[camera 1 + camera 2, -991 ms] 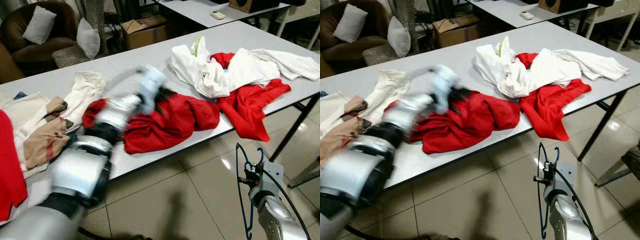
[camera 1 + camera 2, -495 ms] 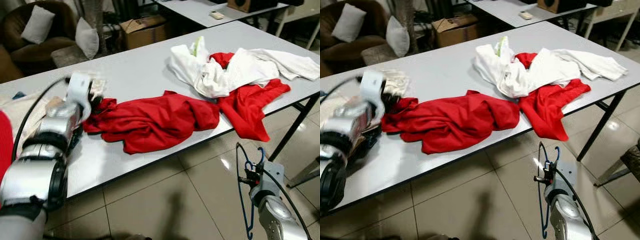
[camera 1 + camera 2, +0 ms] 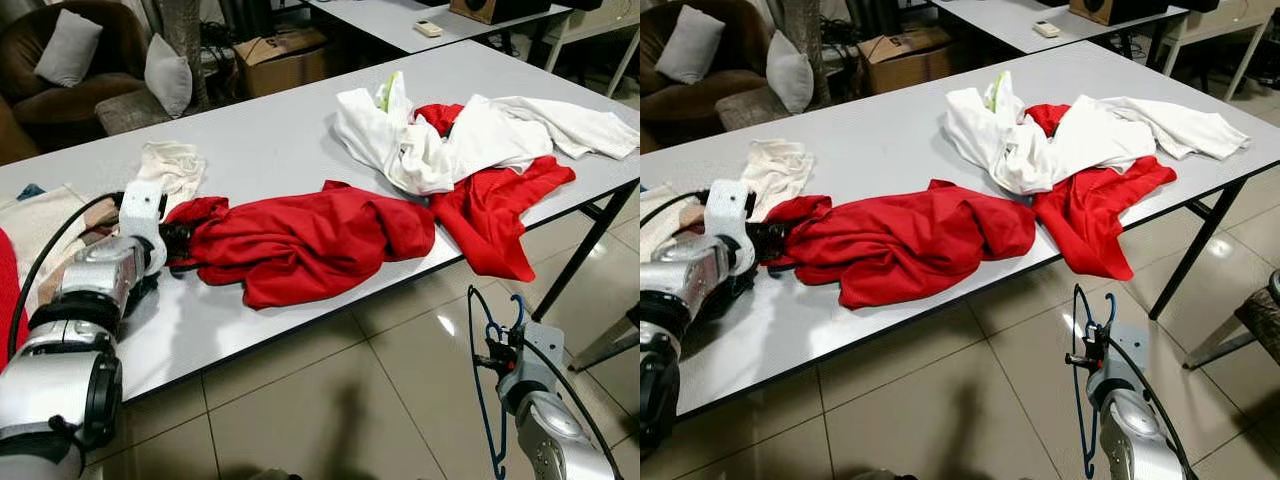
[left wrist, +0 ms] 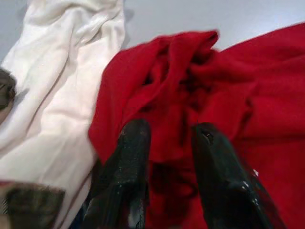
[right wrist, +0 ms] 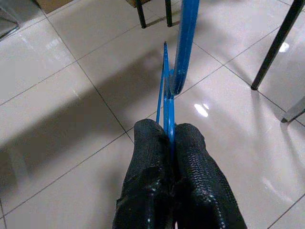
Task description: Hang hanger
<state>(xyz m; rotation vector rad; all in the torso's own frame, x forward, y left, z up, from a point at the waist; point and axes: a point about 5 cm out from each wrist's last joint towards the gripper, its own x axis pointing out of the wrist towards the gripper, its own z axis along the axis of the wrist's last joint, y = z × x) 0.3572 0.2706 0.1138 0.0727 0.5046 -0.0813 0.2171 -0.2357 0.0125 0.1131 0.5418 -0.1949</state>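
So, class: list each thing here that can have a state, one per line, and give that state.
left gripper: open, fingers astride a fold of the red shirt
right gripper: shut on the blue hanger
blue hanger: held, not hung
red shirt: crumpled on the table
white clothes: heaped

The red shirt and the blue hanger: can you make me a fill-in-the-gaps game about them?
1. The right gripper is shut on a hanger whose colour is ____.
2. The left gripper has its fingers in the ____ shirt.
3. That shirt lies on the grey ____.
4. Beneath the hanger is a tiled ____.

Missing words: blue; red; table; floor
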